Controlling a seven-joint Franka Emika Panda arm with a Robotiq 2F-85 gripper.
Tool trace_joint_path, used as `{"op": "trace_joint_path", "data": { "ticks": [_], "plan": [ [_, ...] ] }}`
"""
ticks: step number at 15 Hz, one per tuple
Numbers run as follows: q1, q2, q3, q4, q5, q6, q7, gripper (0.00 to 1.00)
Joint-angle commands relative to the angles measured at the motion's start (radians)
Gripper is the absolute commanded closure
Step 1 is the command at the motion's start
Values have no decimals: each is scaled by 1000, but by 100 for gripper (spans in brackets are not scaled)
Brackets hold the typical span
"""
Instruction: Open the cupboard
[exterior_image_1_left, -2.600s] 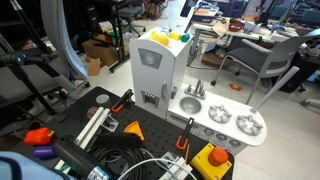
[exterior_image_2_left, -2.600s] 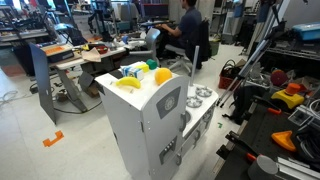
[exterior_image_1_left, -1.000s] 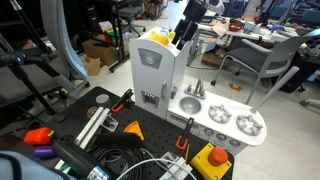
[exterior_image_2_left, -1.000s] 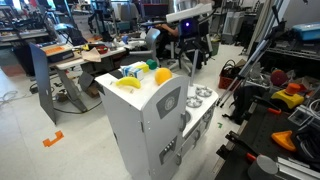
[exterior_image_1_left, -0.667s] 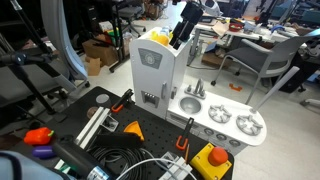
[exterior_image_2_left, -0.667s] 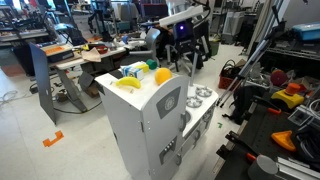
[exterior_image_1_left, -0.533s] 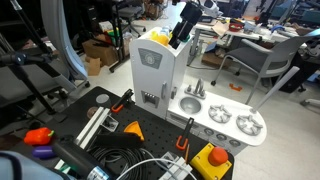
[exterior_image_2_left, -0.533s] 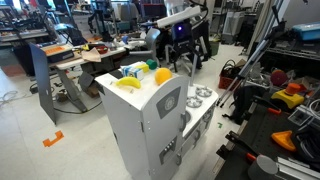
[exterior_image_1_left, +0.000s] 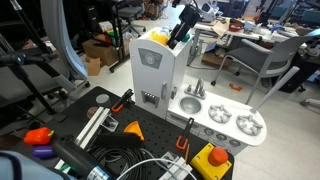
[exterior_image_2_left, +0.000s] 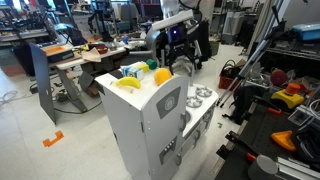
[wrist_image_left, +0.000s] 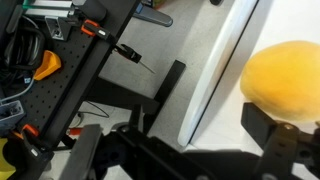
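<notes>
exterior view, end effector (exterior_image_1_left: 172, 41) above cupboard (exterior_image_1_left: 150, 72)

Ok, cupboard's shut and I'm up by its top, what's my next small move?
Probably ease the gripper down toward the side edge of the door: the cupboard is shut, and the gripper hangs by its top, beside the yellow toy.

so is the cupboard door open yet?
No, in an exterior view the cupboard door sits flush against the cabinet front, with no gap and no shelves showing.
</notes>
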Motion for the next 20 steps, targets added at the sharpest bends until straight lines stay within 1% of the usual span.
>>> {"op": "trace_joint_path", "data": {
  "ticks": [1,3,5,6,8,10,12,15,17,18,19,20],
  "plan": [
    [5,19,2,28,24,-67,36,0],
    [8,7,10,4,25,-120,31,0],
    [17,-31,29,-48,23,-209,-3,0],
    [34,-75,32,-102,5,-231,-17,0],
    [62,-136,40,-174,-8,-281,-47,0],
    [91,-193,42,-236,-15,-309,-73,0],
    [116,-238,42,-274,-13,-332,-82,0],
    [147,-307,37,-338,-41,-307,-96,0],
    [168,-361,35,-383,-104,-253,-115,0],
    [171,-399,33,-431,-143,-200,-133,0],
    [156,-310,40,-329,-93,-277,-96,0],
    [158,-327,41,-345,-103,-267,-99,0]
  ]
}}
